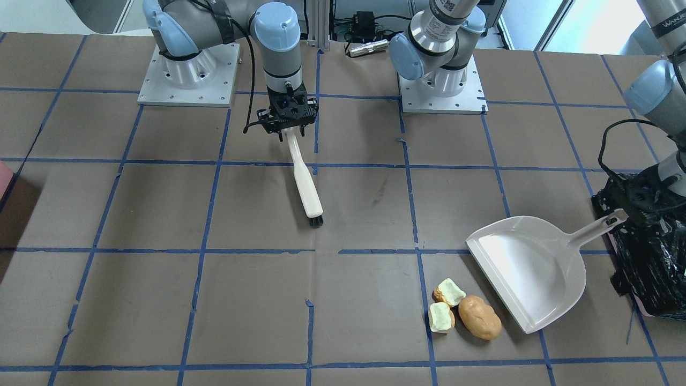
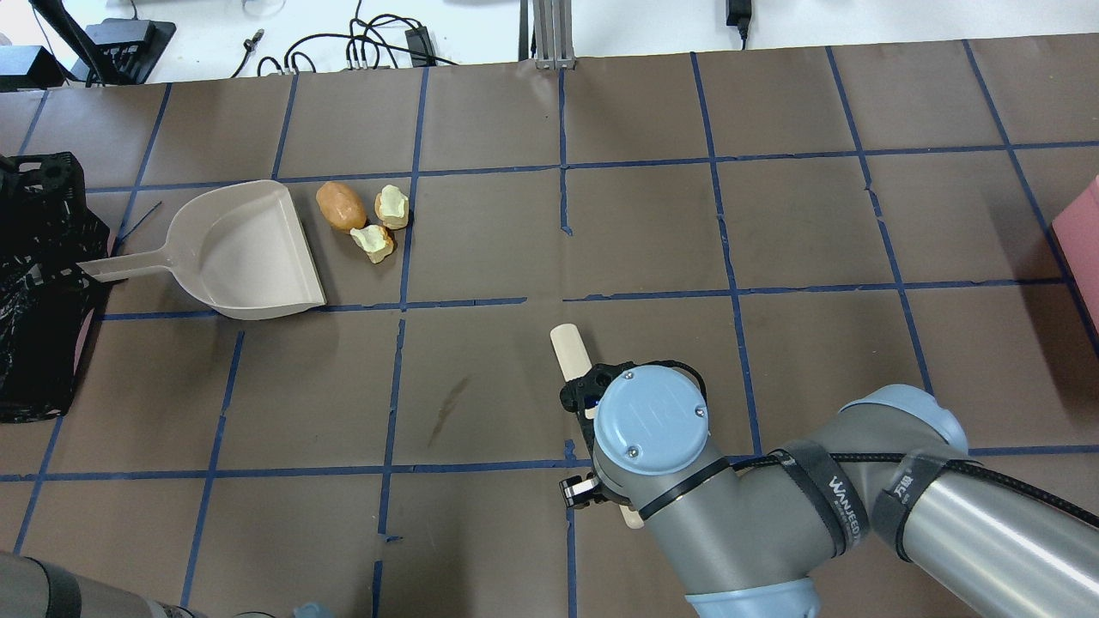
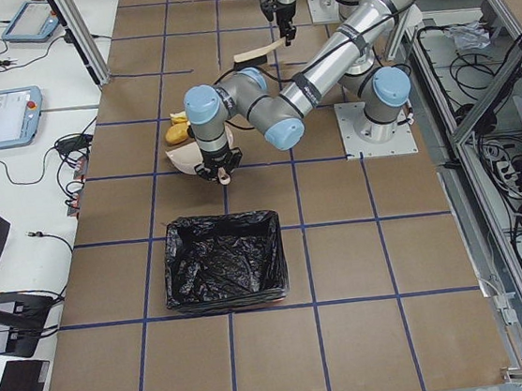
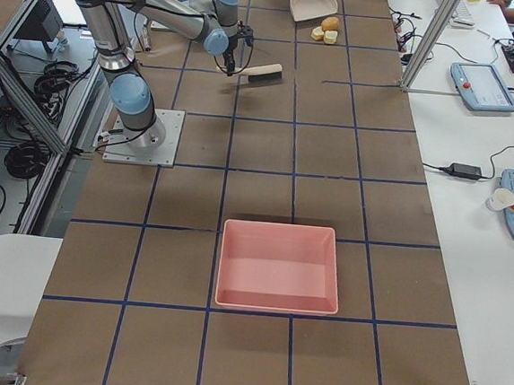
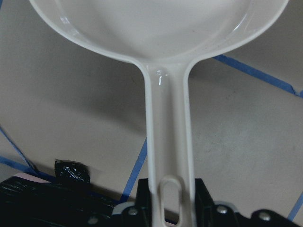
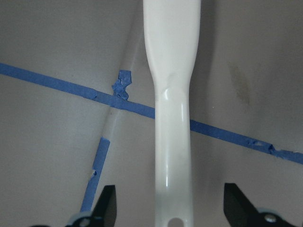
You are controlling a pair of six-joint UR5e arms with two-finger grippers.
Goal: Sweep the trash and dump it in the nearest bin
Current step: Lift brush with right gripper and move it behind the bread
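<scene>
Overhead exterior: trash (image 2: 343, 208) beside dustpan (image 2: 245, 249) edge

left pincer (image 5: 171, 189) clamped, wrist raised | right pincer (image 1: 291, 131) jaws apart, pointing down

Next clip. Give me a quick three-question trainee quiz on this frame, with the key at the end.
1. How many trash pieces lie beside the dustpan?
2. The right gripper is: A) open astride the brush handle; B) shut on the dustpan; C) touching the trash pieces.
3. True or false: the left gripper is shut on the dustpan's handle, near the bin.
Key: 1) three; 2) A; 3) true.
</scene>
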